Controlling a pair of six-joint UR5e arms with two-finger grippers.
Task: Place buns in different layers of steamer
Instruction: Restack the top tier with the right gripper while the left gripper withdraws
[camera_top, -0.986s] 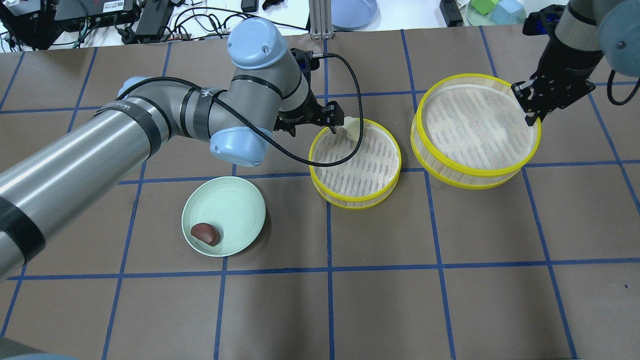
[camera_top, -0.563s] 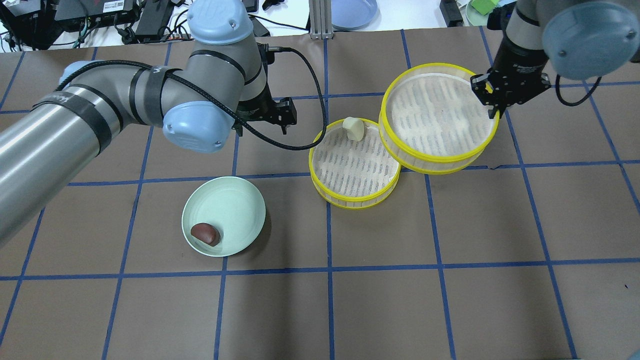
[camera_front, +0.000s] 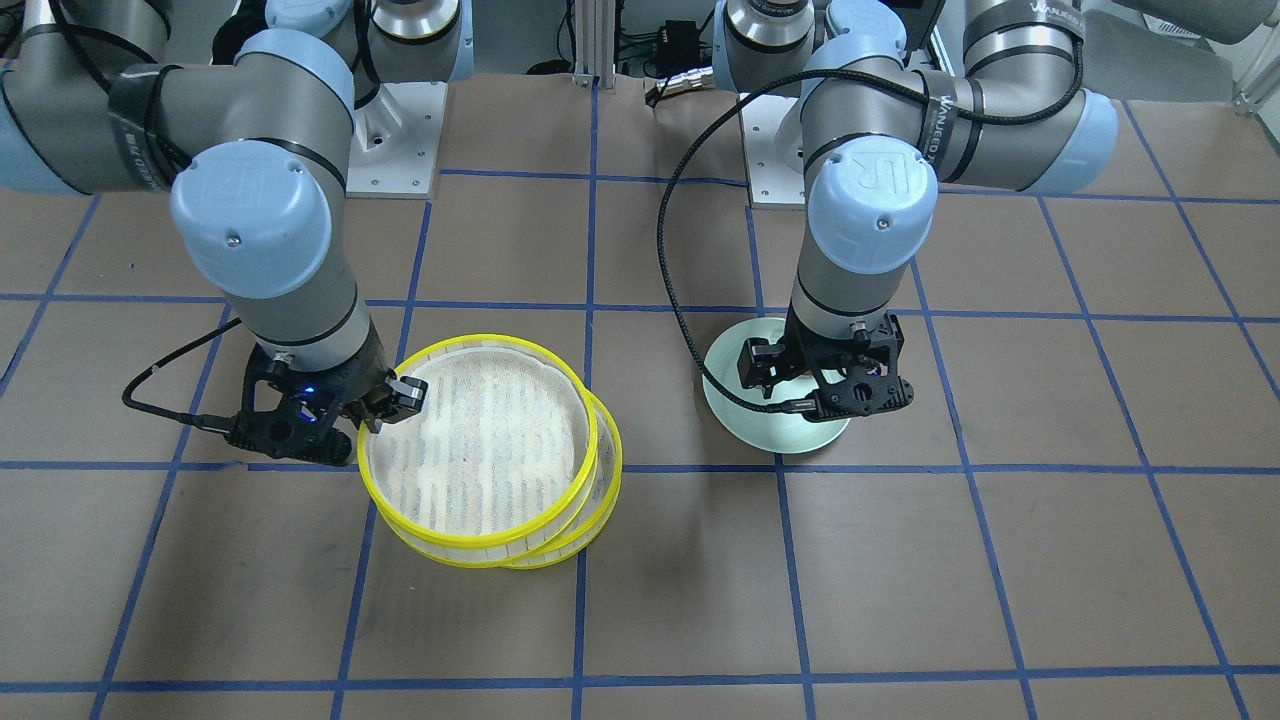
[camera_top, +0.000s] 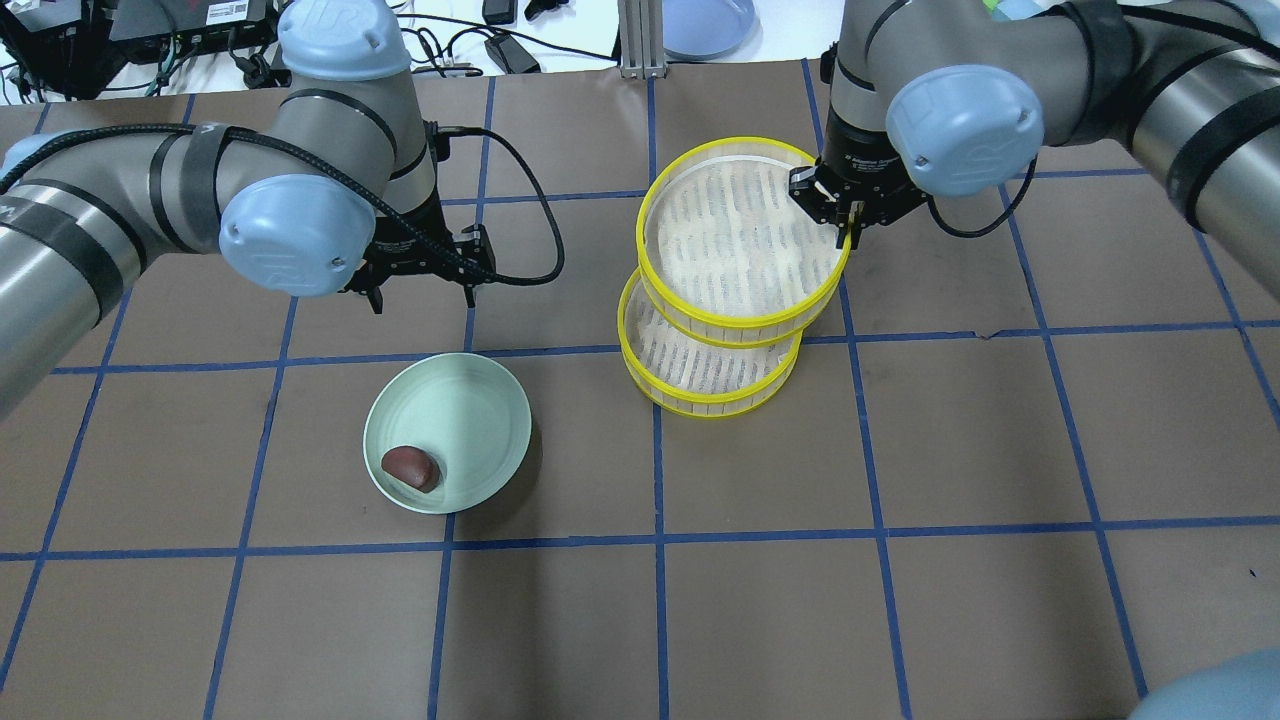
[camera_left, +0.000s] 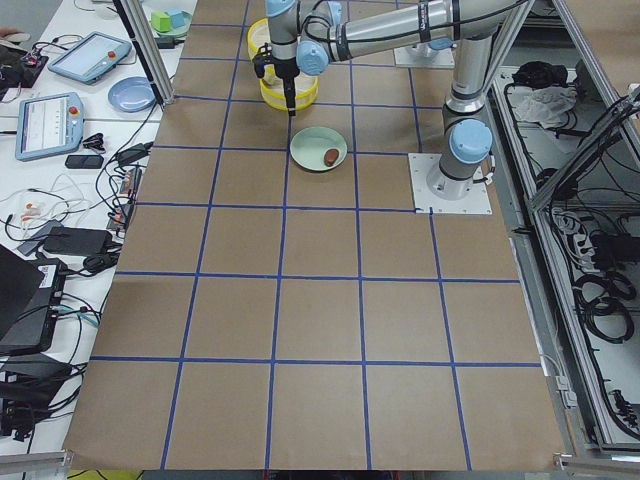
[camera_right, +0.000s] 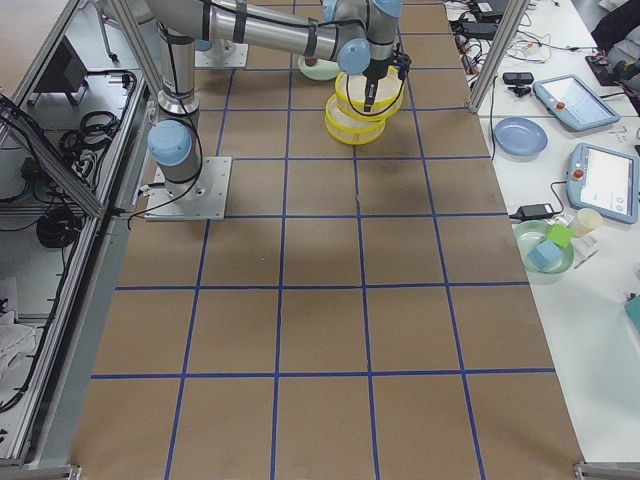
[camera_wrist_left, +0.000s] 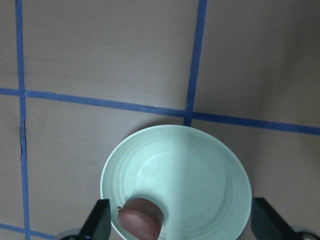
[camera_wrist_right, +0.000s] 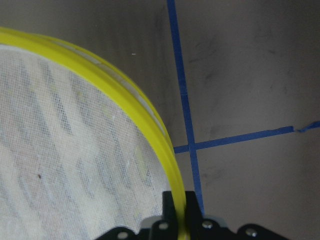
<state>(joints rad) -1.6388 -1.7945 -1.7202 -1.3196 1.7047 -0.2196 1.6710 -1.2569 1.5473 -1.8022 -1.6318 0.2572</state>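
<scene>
My right gripper (camera_top: 845, 215) is shut on the far right rim of the upper steamer tray (camera_top: 742, 240). It holds that tray above the lower tray (camera_top: 710, 385), shifted a little to the far side. The right wrist view shows the fingers (camera_wrist_right: 180, 215) clamped on the yellow rim (camera_wrist_right: 125, 95). The cream-white bun is hidden under the upper tray. The reddish-brown bun (camera_top: 410, 467) lies in the pale green plate (camera_top: 470, 400). My left gripper (camera_top: 422, 288) is open and empty, above the table just beyond the plate. Its wrist view shows the bun (camera_wrist_left: 140, 222) between the open fingers (camera_wrist_left: 100, 222).
In the front-facing view the right gripper (camera_front: 385, 400) is at the upper tray's (camera_front: 480, 450) rim and the left gripper (camera_front: 820, 385) hangs over the plate (camera_front: 760, 425). A blue plate (camera_top: 705, 25), an aluminium post (camera_top: 635, 40) and cables lie beyond the table's far edge.
My left gripper moved left toward the plate. My right gripper carried the upper tray left, over the lower tray.
</scene>
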